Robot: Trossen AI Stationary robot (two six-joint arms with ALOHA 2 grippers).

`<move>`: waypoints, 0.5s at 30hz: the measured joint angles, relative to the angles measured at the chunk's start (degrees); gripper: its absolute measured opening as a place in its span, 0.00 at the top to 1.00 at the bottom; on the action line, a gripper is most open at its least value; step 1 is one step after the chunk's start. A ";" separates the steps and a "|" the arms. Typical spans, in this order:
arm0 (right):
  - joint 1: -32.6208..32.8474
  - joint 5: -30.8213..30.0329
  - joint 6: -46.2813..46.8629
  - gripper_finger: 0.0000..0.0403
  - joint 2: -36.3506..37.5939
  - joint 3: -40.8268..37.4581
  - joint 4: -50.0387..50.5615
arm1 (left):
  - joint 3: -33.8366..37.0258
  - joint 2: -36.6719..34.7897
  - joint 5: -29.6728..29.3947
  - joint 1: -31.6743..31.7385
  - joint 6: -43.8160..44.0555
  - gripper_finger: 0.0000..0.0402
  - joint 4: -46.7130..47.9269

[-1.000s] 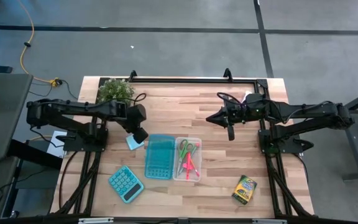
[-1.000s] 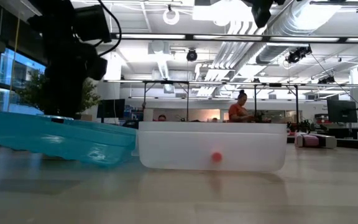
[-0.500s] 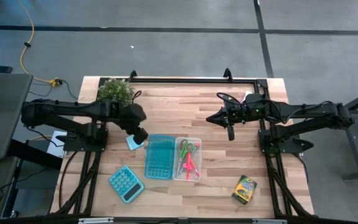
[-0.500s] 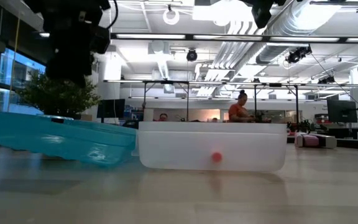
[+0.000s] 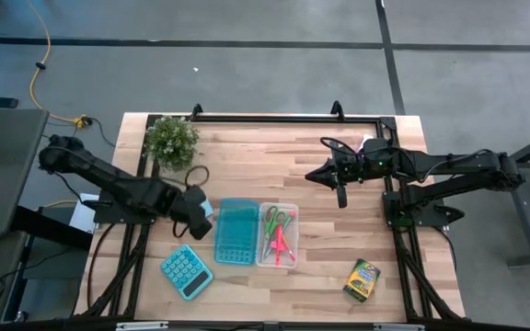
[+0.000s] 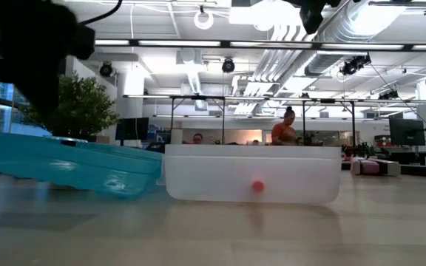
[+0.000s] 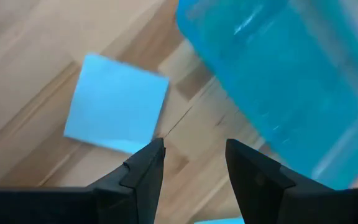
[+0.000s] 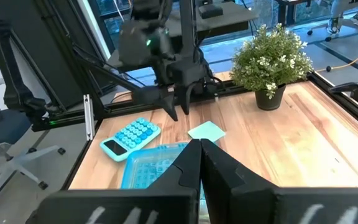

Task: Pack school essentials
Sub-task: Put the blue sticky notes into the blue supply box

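Note:
The light-blue note pad lies flat on the wood next to the teal lid; it also shows in the right wrist view. My left gripper is open and empty, pointing down well above the table beside the pad's edge, and it covers most of the pad in the high view. The clear box holds the green-handled scissors and a pink marker. The crayon box lies near the front right. My right gripper is shut and waits above the table's far right.
The teal calculator lies near the front left, close to my left gripper. A potted plant stands at the far left. The teal lid lies against the clear box's left side, tilted in the low view. A black frame runs along the far edge.
My left gripper has moved toward the table's near edge and a little left, from beside the plant toward the note pad and calculator, and its arm has swung out to the left. The note pad, lid and box have stayed in place.

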State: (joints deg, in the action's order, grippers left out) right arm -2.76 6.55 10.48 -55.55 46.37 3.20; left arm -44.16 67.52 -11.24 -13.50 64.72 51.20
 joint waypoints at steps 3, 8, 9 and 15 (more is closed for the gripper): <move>0.00 -0.02 0.00 1.00 0.00 0.00 0.50 | 1.35 3.28 -0.93 -2.44 -2.83 0.59 -0.13; 0.00 -1.68 -0.22 1.00 0.01 0.00 1.06 | 2.27 7.51 -1.66 -2.55 -10.41 0.58 -0.16; 0.00 -1.87 -0.22 1.00 0.00 0.00 1.11 | 2.27 8.15 -0.91 -2.16 -11.83 0.57 -0.25; 0.02 -3.09 -0.44 1.00 0.00 0.00 1.90 | 4.05 9.60 -0.60 0.51 -18.69 0.48 -6.55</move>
State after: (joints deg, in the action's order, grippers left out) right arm -2.74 3.46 10.04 -55.55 46.37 5.10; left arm -40.11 77.12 -11.84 -12.99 46.03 44.65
